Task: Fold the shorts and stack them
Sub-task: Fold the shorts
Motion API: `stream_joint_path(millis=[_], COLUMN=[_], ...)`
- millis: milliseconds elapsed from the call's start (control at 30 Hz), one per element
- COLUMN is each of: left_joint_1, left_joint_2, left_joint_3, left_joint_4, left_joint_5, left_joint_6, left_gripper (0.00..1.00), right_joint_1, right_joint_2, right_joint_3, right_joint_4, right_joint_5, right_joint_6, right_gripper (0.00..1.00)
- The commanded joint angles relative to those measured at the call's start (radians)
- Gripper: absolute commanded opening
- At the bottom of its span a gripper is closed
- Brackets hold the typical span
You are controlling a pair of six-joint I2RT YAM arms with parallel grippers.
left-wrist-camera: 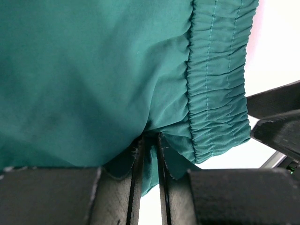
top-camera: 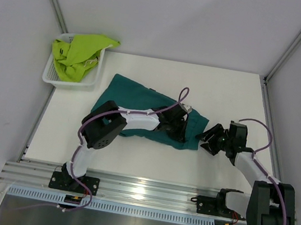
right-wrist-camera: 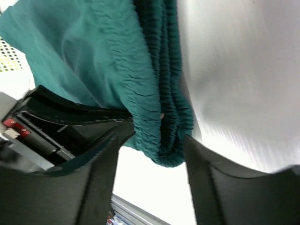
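Dark teal shorts lie spread on the white table, their gathered waistband at the right end. My left gripper reaches across them and, in the left wrist view, the left gripper is pinched nearly shut on a fold of teal cloth just beside the waistband. My right gripper sits at the shorts' right edge. In its own view the right gripper stands open, with the folded waistband corner hanging between the fingers and brushing one finger. Lime yellow-green shorts lie bunched in the basket.
A white mesh basket stands at the table's far left corner. Grey walls and metal frame posts close in the table on three sides. The aluminium rail carrying both arm bases runs along the near edge.
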Motion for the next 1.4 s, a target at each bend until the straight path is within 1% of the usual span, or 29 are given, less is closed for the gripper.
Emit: stream_joint_path(millis=[0,167,233,300,367,500,633,800,1067,1167,1367], left_joint_1=[0.003,0.007,0.009,0.009,0.009,0.009,0.009,0.009,0.009,0.009,0.009], left_joint_2=[-0.018,-0.044,-0.024,-0.009,0.003,0.008,0.012,0.011,0.009,0.008,0.011], left_joint_3=[0.009,0.003,0.004,0.004,0.004,0.004,-0.005,-0.011,-0.03,-0.036,-0.039], left_joint_4=[-0.073,-0.09,-0.09,-0.091,-0.09,-0.09,-0.087,-0.079,-0.068,-0.064,-0.065], left_joint_5=[-0.035,-0.052,-0.051,-0.051,-0.057,-0.077,-0.084,-0.081,-0.064,-0.052,-0.035], left_joint_6=[0.0,0.008,0.008,0.009,0.011,0.017,0.022,0.028,0.046,0.051,0.062], left_gripper=[0.2,0.2,0.2,0.2,0.2,0.2,0.2,0.19,0.19,0.19,0.19], right_joint_1=[-0.006,-0.01,-0.01,-0.013,-0.013,-0.013,-0.009,-0.009,-0.01,-0.01,-0.004], right_joint_2=[-0.022,-0.017,-0.01,0.001,0.024,0.065,0.082,0.138,0.291,0.317,0.32], right_joint_3=[0.042,-0.001,-0.027,-0.041,-0.059,-0.087,-0.111,-0.137,-0.121,-0.11,-0.102], right_joint_4=[-0.03,0.025,0.065,0.091,0.155,0.211,0.242,0.337,0.455,0.481,0.495], right_joint_5=[0.019,-0.037,-0.056,-0.083,-0.102,-0.131,-0.126,-0.142,-0.125,-0.109,-0.079], right_joint_6=[-0.044,-0.033,-0.013,-0.002,0.014,0.037,0.047,0.077,0.088,0.083,0.083], right_gripper=[0.62,0.76,0.79,0.8,0.81,0.82,0.82,0.82,0.82,0.82,0.82])
